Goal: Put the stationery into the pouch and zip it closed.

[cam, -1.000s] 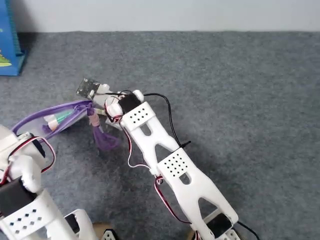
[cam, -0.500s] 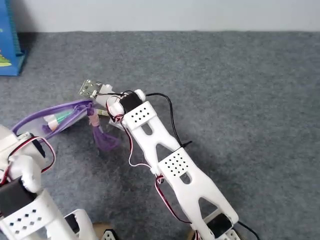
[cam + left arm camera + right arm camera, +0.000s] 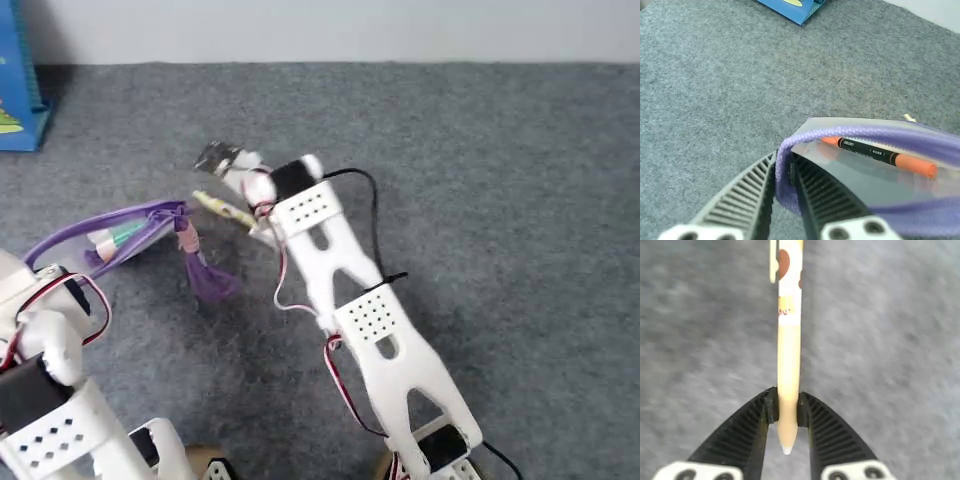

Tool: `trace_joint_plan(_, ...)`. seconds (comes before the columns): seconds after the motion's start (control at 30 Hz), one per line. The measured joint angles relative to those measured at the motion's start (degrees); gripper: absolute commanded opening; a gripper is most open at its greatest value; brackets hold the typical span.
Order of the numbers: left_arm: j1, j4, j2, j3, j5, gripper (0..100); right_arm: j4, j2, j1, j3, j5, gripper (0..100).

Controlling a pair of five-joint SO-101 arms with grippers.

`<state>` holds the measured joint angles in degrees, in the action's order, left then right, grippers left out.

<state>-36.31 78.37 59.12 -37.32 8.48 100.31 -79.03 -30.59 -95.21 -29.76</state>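
The left gripper [image 3: 784,167] has its ribbed fingers clenched on the purple-edged end of the pouch [image 3: 867,134], pinching the woven trim between them. The pouch has a clear wall, and through it the left wrist view shows an orange marker [image 3: 875,153] with a black middle lying lengthwise inside. Seen from above, the pouch [image 3: 100,232] stretches out from the left arm at the lower-left corner toward two o'clock, with something green and white [image 3: 122,236] visible through its side. A purple tassel [image 3: 207,277] hangs off its far end and lies on the grey carpeted surface [image 3: 480,180].

The right gripper [image 3: 787,412] is closed on a cream pen [image 3: 789,335] with brown spots – the fingers grip it close to its pointed tip, and the rest of the barrel, clip included, runs straight out ahead of them. In the high view the right arm reaches from the bottom edge toward eleven o'clock, and the pen [image 3: 218,205] sits at about three o'clock of the pouch's far end, near it but apart from it. Whether the pen touches the surface cannot be told.

A blue box [image 3: 18,85] stands at the surface's ten o'clock corner – well apart from the pouch.
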Motion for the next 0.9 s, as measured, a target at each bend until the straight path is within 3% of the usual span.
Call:
trace_joint_plan(0.23, 0.0, 0.0, 0.0, 0.0, 0.0, 1, 0.09, 0.0, 6.15, 0.0, 0.18, 0.7)
trace_joint_plan(0.53, 0.0, 0.0, 0.0, 0.0, 0.0, 1, 0.18, 9.32, 8.62, 3.08, 7.74, 0.7)
trace_joint_plan(0.9, 0.0, 0.0, 0.0, 0.0, 0.0, 1, 0.18, 36.92, 8.88, 43.52, 11.43, 0.7)
